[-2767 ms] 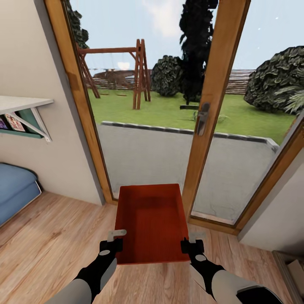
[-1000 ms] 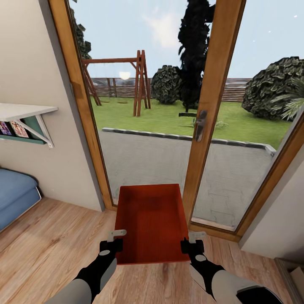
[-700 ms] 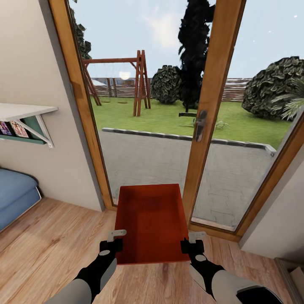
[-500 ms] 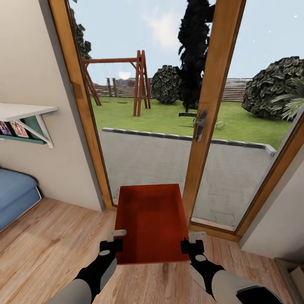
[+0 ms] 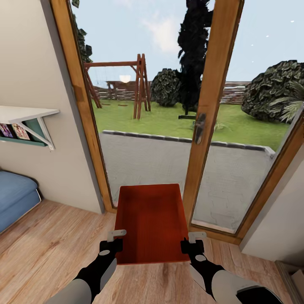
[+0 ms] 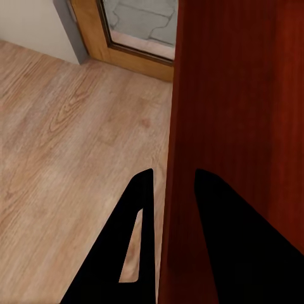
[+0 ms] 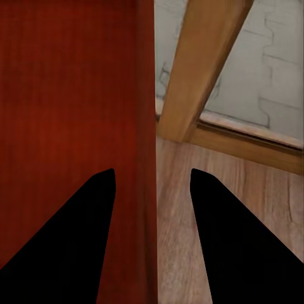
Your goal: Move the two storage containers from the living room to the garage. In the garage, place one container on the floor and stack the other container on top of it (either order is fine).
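The storage container [image 5: 152, 223], an orange-red box without lid, is held in the air in front of the robot, above the light wood-plank floor [image 5: 46, 240] of the living room. It is level and its open side looks up. Its far end is close to the glass doors [image 5: 147, 126].

The left hand [image 5: 113, 240] grips the left wall of the container near the corner closest to the robot. In the left wrist view, one dark finger [image 6: 136, 247] is outside the wall and the other is inside, so the hand is closed on the wall. The right hand [image 5: 191, 241] grips the right wall in the same way. In the right wrist view one finger [image 7: 66, 240] is over the red inside and the other is over the floor, with the wall between them.

Behind the glass there is a grey paved terrace [image 5: 152, 160], a green lawn and a wooden swing frame [image 5: 135, 84]. A door handle [image 5: 198, 126] sits on the middle wooden post. At the left a white wall shelf [image 5: 25, 116] hangs above a blue sofa [image 5: 14, 198].
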### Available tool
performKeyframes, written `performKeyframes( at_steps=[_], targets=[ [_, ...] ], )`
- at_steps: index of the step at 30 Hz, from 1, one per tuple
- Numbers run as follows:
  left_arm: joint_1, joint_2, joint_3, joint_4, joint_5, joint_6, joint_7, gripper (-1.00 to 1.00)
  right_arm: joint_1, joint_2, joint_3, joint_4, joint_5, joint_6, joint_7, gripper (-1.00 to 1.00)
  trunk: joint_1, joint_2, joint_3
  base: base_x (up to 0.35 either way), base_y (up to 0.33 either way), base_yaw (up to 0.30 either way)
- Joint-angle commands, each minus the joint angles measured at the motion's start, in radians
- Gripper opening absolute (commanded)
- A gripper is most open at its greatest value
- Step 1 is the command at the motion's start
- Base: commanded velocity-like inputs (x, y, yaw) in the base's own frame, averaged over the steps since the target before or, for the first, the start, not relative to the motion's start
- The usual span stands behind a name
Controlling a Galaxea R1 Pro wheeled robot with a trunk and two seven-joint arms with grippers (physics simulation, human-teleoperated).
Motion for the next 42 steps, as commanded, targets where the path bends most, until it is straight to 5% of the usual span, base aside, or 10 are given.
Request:
performKeyframes(
  at_steps=[1,42],
  targets=[
    [0.0,0.042,0.006,0.001,0.011,-0.001,0.013,-1.0,-0.001,0.0,-0.073,-0.003,0.022,-0.086,0.006,-1.0,0.0,-0.001,0.0,0.0,0.0,0.0],
    [0.0,0.042,0.006,0.001,0.012,-0.001,0.013,-1.0,-0.001,0.0,-0.073,-0.003,0.023,-0.086,0.008,-1.0,0.0,-0.001,0.068,0.0,0.0,0.0]
  ],
)
